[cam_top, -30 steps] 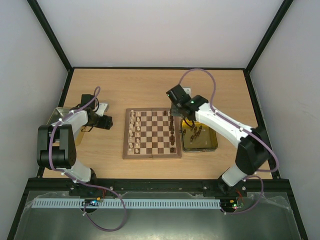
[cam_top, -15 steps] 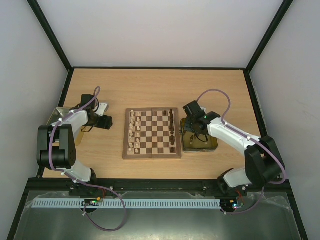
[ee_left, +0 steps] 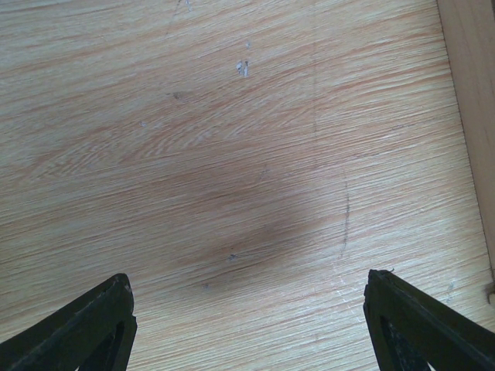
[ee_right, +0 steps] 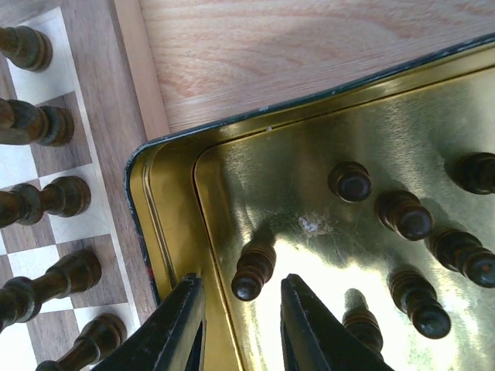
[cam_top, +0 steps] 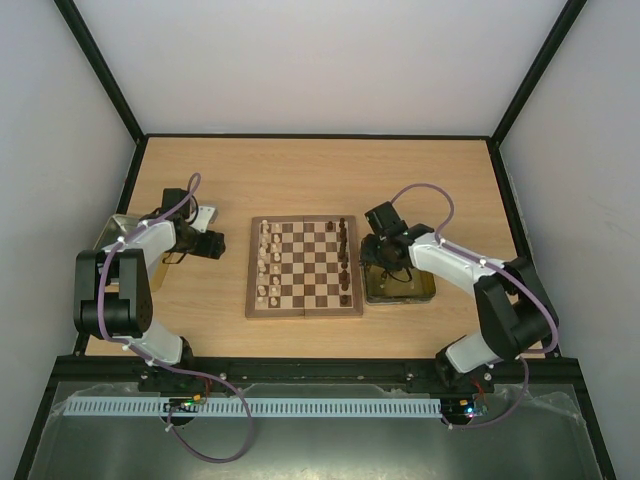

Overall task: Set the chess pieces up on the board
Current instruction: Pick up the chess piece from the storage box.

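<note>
The chessboard (cam_top: 304,292) lies mid-table, with cream pieces (cam_top: 264,262) down its left columns and dark pieces (cam_top: 344,258) down its right column. The board's edge shows in the right wrist view (ee_right: 128,77). My right gripper (ee_right: 241,309) is open over the gold tray (ee_right: 166,224), its fingers either side of a dark pawn (ee_right: 253,270) that stands in the tray's corner, not clamped on it. Several more dark pawns (ee_right: 402,212) stand in the tray. My left gripper (ee_left: 247,321) is open and empty above bare table, left of the board (cam_top: 205,244).
The gold tray (cam_top: 423,291) sits against the board's right side. A dull tin (cam_top: 112,232) lies at the far left under the left arm. Black frame rails border the table.
My right gripper has moved from the board's right column back to the tray and come down around a dark pawn. The left arm has not moved.
</note>
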`<state>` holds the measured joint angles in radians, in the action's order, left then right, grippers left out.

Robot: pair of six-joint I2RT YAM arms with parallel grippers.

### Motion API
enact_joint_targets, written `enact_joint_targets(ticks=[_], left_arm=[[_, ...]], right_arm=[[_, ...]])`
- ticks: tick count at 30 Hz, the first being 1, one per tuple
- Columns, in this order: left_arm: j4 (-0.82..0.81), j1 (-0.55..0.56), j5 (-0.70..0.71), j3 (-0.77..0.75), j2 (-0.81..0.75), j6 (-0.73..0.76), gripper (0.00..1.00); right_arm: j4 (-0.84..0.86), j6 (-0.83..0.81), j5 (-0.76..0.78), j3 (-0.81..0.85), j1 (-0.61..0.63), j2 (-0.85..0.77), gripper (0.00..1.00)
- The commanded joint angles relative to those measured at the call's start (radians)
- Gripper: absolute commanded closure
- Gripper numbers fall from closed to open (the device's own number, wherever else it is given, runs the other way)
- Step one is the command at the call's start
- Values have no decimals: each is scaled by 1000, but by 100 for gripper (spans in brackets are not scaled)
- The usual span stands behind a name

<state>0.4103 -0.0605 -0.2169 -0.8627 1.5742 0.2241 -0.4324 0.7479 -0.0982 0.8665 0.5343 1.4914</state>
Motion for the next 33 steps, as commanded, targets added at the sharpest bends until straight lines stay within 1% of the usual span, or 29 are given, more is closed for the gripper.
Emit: enact_joint_targets(ticks=[1,17,25,29,33], left_arm=[[19,-4,-10,0,6,-2,19],[19,-4,-14,1,-3,-1,19],[16,-4,-16,2,-3,0,19],[19,-4,-23,-4,-3,0,19],[17,-4,-27,0,-3,3,19]], right_arm=[[27,-5,-17,-15,-2,18,74],[52,-18,-10,-25,-2,87,75],[49,-19,18,-18,-2,97,87],[20,-25,53,3,-3,92,94],[-10,-23,73,21,-1,68,97]])
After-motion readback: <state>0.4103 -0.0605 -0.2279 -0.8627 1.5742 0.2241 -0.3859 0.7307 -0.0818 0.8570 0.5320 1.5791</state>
